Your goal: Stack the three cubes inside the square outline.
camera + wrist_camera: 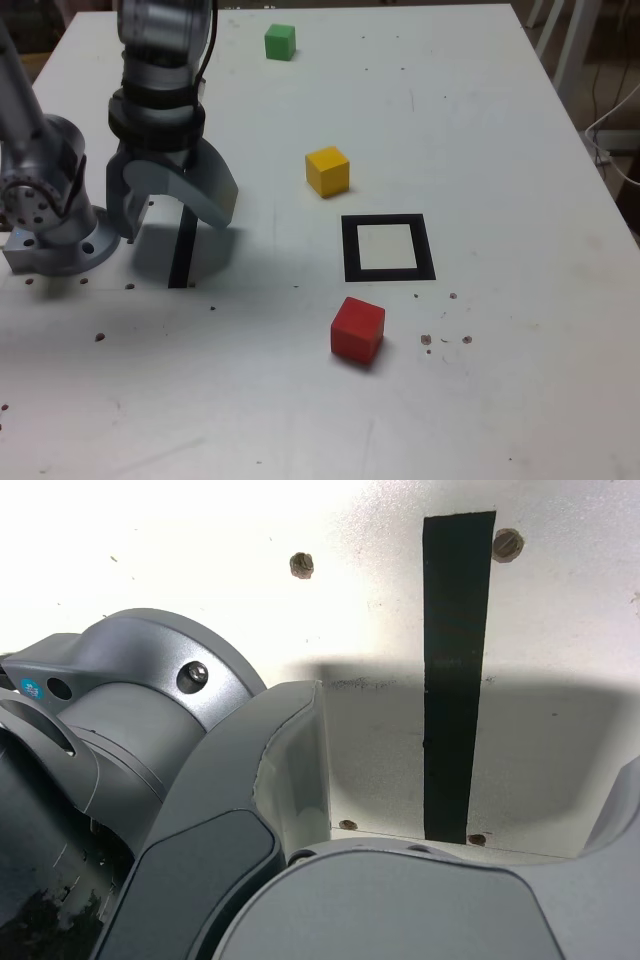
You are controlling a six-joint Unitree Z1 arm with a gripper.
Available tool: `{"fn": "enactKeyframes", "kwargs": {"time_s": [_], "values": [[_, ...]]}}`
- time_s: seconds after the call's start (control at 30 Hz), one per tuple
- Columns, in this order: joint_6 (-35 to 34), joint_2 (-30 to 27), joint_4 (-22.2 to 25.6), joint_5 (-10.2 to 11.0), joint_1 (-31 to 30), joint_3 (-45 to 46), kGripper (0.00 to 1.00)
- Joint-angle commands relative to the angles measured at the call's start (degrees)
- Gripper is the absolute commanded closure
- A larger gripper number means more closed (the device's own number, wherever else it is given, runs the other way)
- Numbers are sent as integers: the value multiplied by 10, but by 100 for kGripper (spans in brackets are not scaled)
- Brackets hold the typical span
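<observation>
my grey metal pincer gapes wide and empty, clear of the scattered cubes, leaving the black-bordered white square outline unobstructed for stacking.

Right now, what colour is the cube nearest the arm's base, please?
Yellow, clearest in the exterior view.

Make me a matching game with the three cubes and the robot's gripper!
Things:
1. red cube
2. green cube
3. gripper
4. yellow cube

Places, in the exterior view:
A. open, above the black strip
B. the middle cube of the three
C. just below the square outline
D. near the top edge of the table

Pairs: 1-C, 2-D, 3-A, 4-B
</observation>
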Motion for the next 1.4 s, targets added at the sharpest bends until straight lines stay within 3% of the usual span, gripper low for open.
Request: {"fn": "enactKeyframes", "kwargs": {"time_s": [0.0,0.47,0.73,1.37], "values": [[1,-3,0,1,-1,1,0],[1,-2,1,-1,-1,1,0],[-3,-3,14,-18,-10,-15,0],[-110,36,98,-39,-158,-146,0]]}}
